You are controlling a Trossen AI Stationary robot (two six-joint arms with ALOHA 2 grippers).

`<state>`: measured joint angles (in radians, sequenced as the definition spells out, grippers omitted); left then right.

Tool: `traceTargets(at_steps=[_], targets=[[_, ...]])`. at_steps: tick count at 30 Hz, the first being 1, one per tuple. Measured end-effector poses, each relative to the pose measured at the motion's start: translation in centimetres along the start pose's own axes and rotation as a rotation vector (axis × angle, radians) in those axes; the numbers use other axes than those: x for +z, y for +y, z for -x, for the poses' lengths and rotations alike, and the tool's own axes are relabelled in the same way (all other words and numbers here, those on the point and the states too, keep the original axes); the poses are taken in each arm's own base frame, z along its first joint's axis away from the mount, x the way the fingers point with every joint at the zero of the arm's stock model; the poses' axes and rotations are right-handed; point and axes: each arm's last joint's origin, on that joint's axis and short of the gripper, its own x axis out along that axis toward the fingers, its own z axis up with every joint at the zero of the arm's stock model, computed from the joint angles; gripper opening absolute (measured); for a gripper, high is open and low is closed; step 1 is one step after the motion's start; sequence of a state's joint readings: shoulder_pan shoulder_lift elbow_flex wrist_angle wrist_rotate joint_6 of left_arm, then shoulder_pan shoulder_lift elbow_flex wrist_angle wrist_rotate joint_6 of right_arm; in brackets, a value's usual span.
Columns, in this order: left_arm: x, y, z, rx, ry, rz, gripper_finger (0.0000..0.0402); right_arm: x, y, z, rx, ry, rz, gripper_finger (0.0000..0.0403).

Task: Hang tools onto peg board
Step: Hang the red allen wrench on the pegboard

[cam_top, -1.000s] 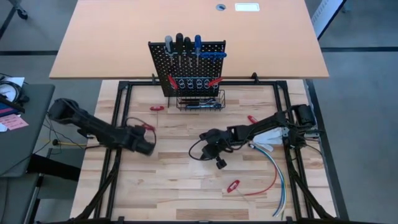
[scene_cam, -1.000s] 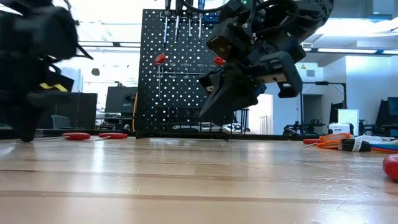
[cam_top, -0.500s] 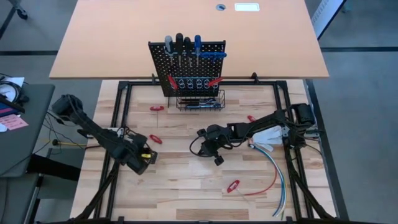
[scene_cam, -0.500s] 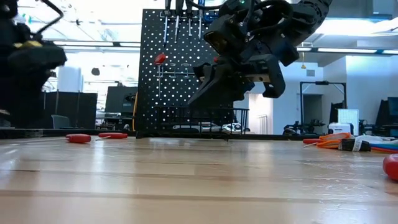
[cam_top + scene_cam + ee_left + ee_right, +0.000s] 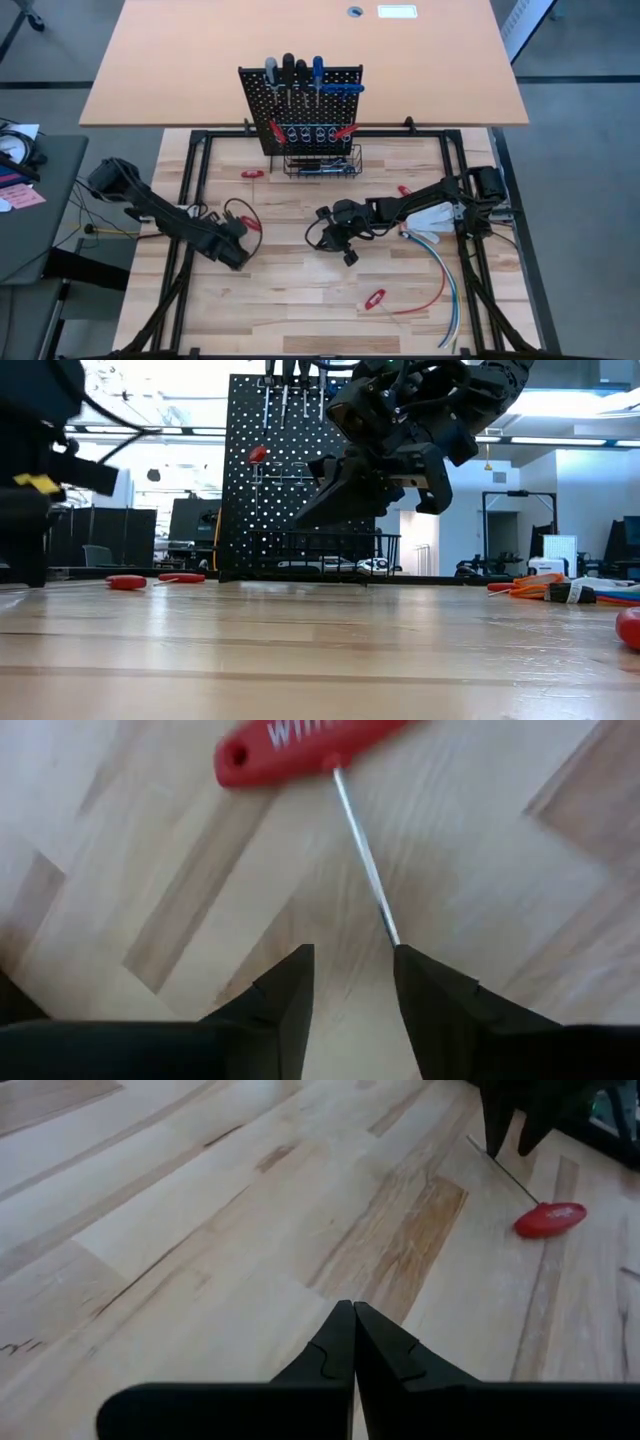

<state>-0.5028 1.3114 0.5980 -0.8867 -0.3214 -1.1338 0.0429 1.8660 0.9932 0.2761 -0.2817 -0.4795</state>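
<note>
Wood of the tabletop: pale, glossy planks (image 5: 300, 290), grain running in short blocks; both arms work over them.
Hidden parts: in the left wrist view the red-handled screwdriver (image 5: 300, 748) is cut off at the frame edge, only part of its white lettering showing; in the low view the left arm is a dark blur at the frame's side.
Left gripper (image 5: 352, 982): low over the planks, its two black fingers parted by a narrow gap and holding nothing; the thin steel shaft of the red-handled screwdriver ends just beside one finger.
Same screwdriver from above: it lies flat (image 5: 250, 223) beside the left gripper (image 5: 236, 258).
Right gripper (image 5: 353, 1342): hovering mid-table (image 5: 345, 250), its pointed black fingers pressed together, empty.
Black perforated metal peg board (image 5: 300, 125): upright at the table's far edge, black- and blue-handled screwdrivers (image 5: 295, 75) standing in its top, a wire basket (image 5: 322, 163) at its base.
Loose tools: small red-handled pieces (image 5: 252, 173) near the board, (image 5: 375, 298) toward the near edge.
Red, blue and white cables (image 5: 445, 285): curved along the right side.
Open room: bare planks between the two grippers.
</note>
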Motion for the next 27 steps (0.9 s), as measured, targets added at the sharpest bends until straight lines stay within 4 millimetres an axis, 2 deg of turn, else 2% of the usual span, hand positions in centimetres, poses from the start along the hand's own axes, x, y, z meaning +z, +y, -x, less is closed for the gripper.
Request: traceTargets(at_steps=[4,7,9,13,18,21,23,27], targets=[[0.7,-0.5,-1.2,0.018,0.053,0.025,0.0117,0.0,0.0,0.0,0.002,0.004,-0.023,0.0009],[1.9,-1.8,-1.1,-0.059,-0.019,0.077,0.0104,-0.1,0.0,0.0,0.005,0.008,-0.049,0.0009],[3.0,-3.1,-0.2,-0.142,-0.074,0.113,0.0096,-0.1,0.1,0.0,0.007,0.011,-0.065,0.0009],[4.8,-4.0,2.7,-0.175,-0.208,0.119,0.0086,-0.2,0.1,0.0,0.010,0.018,-0.074,0.0009],[6.2,-4.8,4.4,-0.196,-0.323,0.065,0.0084,-0.3,0.1,0.0,0.014,0.027,-0.072,0.0009],[6.4,-5.1,4.2,-0.206,-0.387,0.029,0.0084,-0.8,0.6,0.1,0.050,0.095,-0.063,0.0009],[6.5,-5.2,3.9,-0.204,-0.434,-0.002,0.0084,-1.0,1.1,0.9,0.096,0.171,-0.055,0.0009],[6.5,-5.5,2.9,-0.167,-0.543,-0.023,0.0084,0.2,2.4,3.2,0.161,0.262,-0.115,0.0009]])
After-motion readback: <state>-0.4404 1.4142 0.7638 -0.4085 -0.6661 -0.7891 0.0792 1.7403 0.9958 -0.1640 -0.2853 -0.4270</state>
